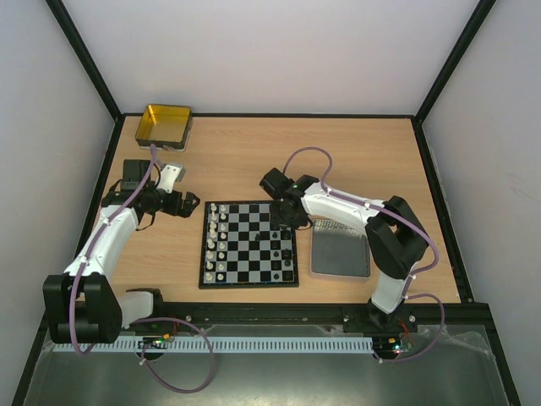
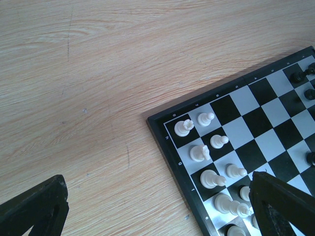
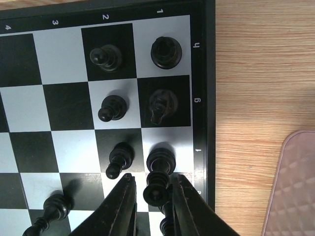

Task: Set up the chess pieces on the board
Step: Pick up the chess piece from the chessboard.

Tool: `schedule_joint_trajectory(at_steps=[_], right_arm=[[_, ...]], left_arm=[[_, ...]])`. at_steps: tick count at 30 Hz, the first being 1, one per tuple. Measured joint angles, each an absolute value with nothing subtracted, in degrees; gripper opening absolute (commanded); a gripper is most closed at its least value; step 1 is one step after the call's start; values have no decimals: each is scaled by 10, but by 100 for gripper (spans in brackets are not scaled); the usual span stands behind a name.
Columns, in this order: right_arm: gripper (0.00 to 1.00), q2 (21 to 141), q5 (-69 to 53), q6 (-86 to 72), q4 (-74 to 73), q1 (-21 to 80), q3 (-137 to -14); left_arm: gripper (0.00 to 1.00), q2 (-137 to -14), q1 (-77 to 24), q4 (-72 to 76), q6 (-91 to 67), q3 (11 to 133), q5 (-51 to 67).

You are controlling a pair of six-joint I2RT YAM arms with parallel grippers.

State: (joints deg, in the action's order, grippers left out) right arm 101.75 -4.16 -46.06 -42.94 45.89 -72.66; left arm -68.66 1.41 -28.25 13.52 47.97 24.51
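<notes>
Chess pieces (image 1: 217, 241): white rows set on board (image 1: 249, 284) left side, black on right. Right tool (image 3: 152, 178) narrow around black piece (image 3: 157, 189) at edge file; gripping or not, can't tell. Seat it square-centred, then lift straight up. Left tool (image 2: 157, 211) wide over table (image 2: 98, 73).

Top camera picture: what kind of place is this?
Probably a robot lab booth: plain white walls box in a light wooden table, two white-and-black robot arms are bolted at its near edge, near a small black-and-white chequered chessboard.
</notes>
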Motion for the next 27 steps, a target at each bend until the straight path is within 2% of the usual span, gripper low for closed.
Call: schedule_joint_trajectory(at_steps=[15, 27], right_arm=[[13, 1029, -37, -454, -429, 459, -724], [13, 1029, -17, -452, -435, 459, -725]], left_arm=[[100, -687, 14, -283, 135, 480, 245], [99, -687, 12, -283, 135, 480, 245]])
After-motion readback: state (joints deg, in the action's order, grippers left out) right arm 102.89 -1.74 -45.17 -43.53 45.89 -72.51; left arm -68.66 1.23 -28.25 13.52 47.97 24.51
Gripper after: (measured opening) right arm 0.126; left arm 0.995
